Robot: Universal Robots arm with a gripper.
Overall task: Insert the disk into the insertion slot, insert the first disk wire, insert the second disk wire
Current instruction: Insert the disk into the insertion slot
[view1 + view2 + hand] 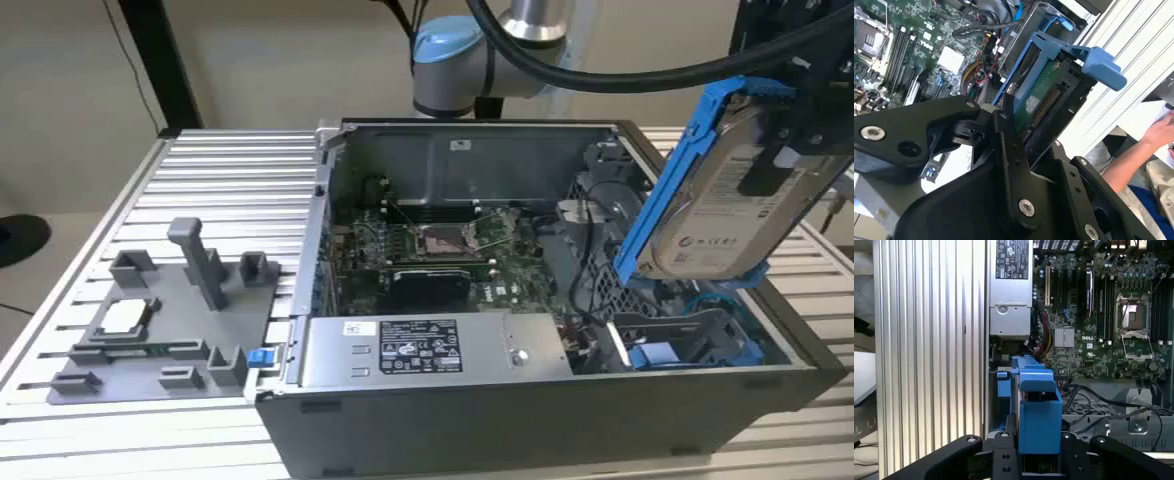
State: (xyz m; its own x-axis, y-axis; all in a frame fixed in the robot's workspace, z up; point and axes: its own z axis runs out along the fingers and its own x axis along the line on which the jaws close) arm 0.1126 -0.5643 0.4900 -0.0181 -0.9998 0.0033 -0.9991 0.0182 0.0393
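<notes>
Gripper clamped shut on the disk, black fingers against its two flat sides. Disk held in the air, nearly upright and a little tilted, over the open computer case at the exterior view's right. Under it the insertion slot with blue fittings, apart from the disk. Silver power-supply box along the case's near wall. Grey fixture tray on the ribbed table, at the exterior view's left.
</notes>
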